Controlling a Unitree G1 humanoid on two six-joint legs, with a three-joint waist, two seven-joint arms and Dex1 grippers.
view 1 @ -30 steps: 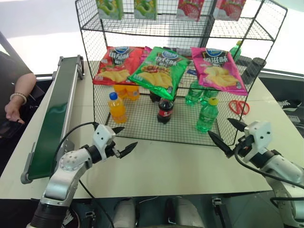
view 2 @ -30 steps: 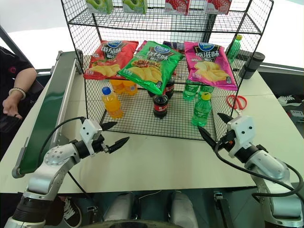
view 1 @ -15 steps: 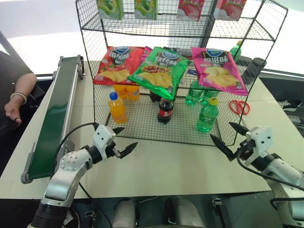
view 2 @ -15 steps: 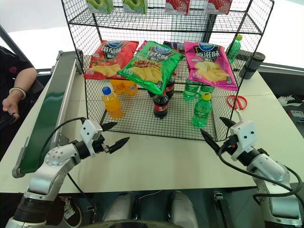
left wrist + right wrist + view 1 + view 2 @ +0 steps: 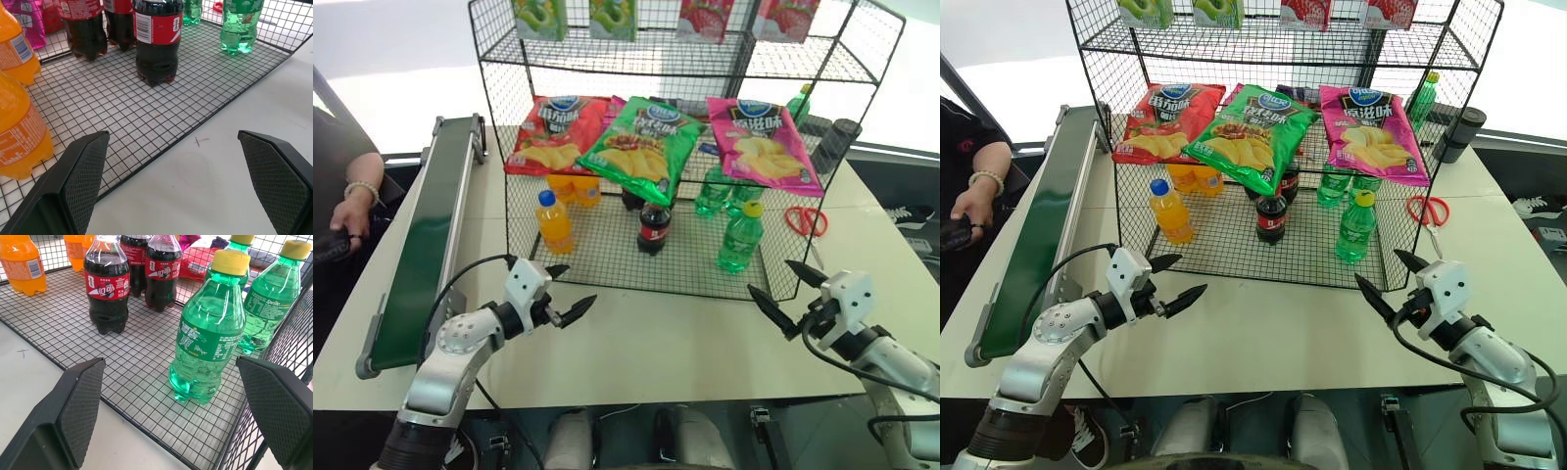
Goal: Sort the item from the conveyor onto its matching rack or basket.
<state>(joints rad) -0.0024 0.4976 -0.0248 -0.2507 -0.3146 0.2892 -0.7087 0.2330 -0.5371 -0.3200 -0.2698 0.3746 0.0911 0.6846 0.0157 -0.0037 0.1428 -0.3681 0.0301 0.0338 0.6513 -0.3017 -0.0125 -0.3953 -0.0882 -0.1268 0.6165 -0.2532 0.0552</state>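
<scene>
**op_g1:** Quick status from my remote seat. Biggest thing first: the rack sits mid-table with crisp bags hung across it, and the belt runs along my left with nothing on it that I can see. The green bottle is already standing upright on the rack's bottom tier, front right, next to the other green ones behind it, with the cola and orange bottle off to its left. So I'd call this sort done, and I'm in the back-off step.

**meshfan:** Claws holding anything?

**op_g1:** Nope. Left gripper is spread wide and empty, hovering over the table just in front of the rack's lower edge. Right gripper is also spread wide with nothing in it, just outside the rack's front right corner, near the green bottle but apart from it. In the right wrist view the bottle stands free between the two pads.

**meshfan:** Anything change in the last second?

**op_g1:** Right arm eased down and back a bit towards me, away from the rack. Left arm didn't budge, bottles didn't either. A person's hand at the far left drifted a little.

**meshfan:** Next?

**op_g1:** My guess: pull both arms clear and wait for the belt to deliver another item.
</scene>
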